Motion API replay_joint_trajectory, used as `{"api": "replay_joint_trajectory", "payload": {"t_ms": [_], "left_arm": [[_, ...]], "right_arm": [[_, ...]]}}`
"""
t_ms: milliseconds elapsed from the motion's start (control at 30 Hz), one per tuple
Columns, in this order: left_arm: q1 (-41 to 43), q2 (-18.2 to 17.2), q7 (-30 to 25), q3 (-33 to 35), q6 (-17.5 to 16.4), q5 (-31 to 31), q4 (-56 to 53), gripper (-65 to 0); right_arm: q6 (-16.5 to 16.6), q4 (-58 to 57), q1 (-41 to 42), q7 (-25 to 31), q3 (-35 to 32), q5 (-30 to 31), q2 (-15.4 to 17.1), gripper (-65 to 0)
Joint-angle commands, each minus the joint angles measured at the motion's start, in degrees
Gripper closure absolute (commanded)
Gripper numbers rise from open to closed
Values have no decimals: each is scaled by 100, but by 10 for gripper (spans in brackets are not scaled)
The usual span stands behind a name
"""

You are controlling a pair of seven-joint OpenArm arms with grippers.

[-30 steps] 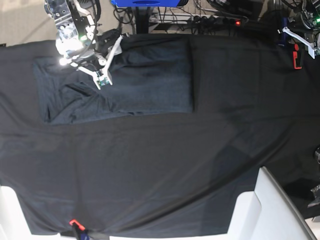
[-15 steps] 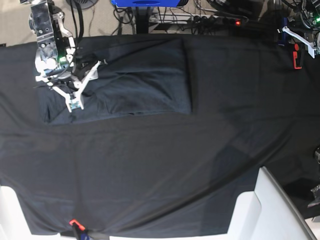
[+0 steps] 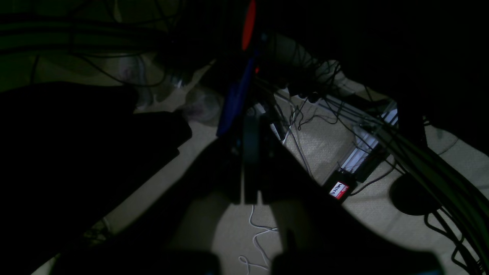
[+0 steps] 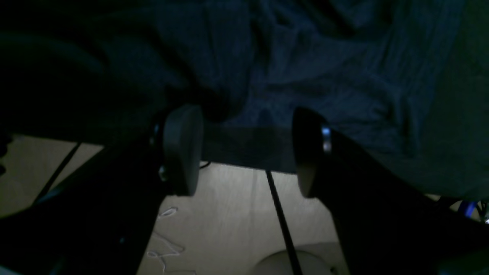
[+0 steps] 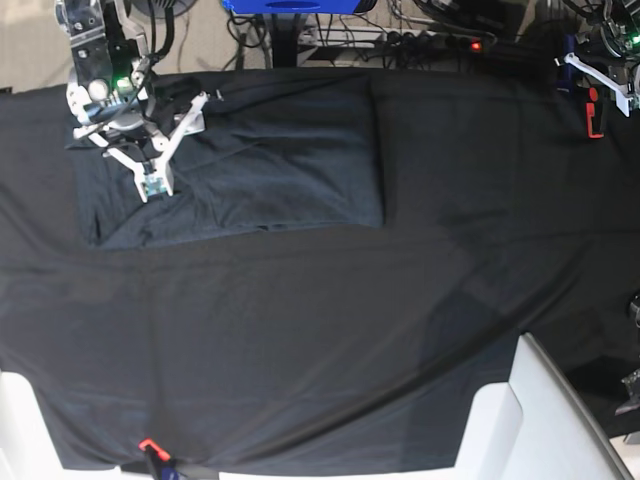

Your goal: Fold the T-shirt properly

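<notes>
T-shirt (image 5: 250,160) lying folded near surface (image 5: 320,350) far-left corner. Soft, light, limp knit; likely bunching, so pinching doubled edge. Right hand (image 5: 175,140) hovering wide, holding nothing; left hand (image 5: 598,82) sitting closed, empty.

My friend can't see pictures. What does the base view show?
A dark grey T-shirt lies folded into a rectangle on a black-covered table. The right gripper hovers open over its left end; the left gripper waits far away.
</notes>
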Motion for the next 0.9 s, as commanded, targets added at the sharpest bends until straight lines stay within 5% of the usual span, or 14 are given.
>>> {"api": "replay_joint_trajectory", "payload": {"t_ms": [0,300,533,867], "left_arm": [[50,-98,-55,-40,-10,18,79,0],[50,-98,-55,-40,-10,18,79,0],[50,-98,-55,-40,-10,18,79,0],[-3,-98,-55,30,-10,18,79,0]], "right_arm": [[-10,124,42,37,37,-33,19,-354],[-10,-439,455,90,2,-24,-298,-354],[-10,-1151,341,582,2,-24,-298,-354],[-10,-1081,253,556,2,-33,-280,-354]]}}
